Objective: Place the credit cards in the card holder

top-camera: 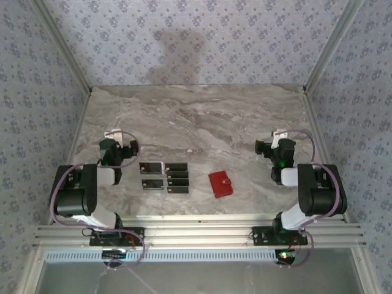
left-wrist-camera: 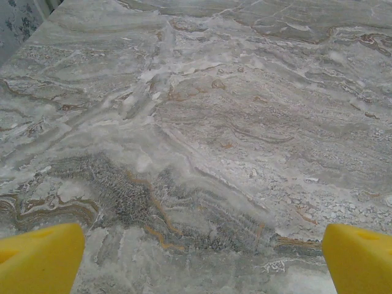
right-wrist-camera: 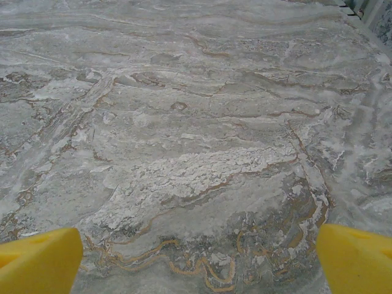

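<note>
Left fingers (left-wrist-camera: 38,260) and right fingers (right-wrist-camera: 37,260) both stand wide, empty — the credit cards (top-camera: 177,178), thin, stiff, slick, flat on the table (top-camera: 196,116), probably want pinching at an edge.

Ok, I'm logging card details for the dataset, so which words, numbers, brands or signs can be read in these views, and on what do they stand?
No text can be read in any view.
credit cards: dark faces, some with pale parts; any print is too small to read from the top camera.
card holder: red, with no legible mark at this size.
table: marbled veining, no writing.
</note>
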